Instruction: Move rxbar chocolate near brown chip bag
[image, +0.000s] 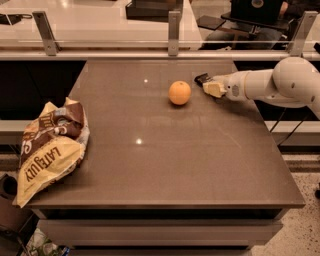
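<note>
Camera view had the gripper (213, 88) at two o'clock by the rxbar chocolate (201, 78), grip unclear. It looked light and slippery, best pinched across its narrow sides.

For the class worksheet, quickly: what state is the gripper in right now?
The gripper: right of the orange, at the rxbar chocolate; open, closed or holding cannot be told.

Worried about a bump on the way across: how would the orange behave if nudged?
The orange is round and sits free on the flat table, so it would probably roll at a nudge. It looks firm, so it likely would not squash. The gripper is beside it, at the black bar, so a sweep toward the chip bag might clip it.
</note>
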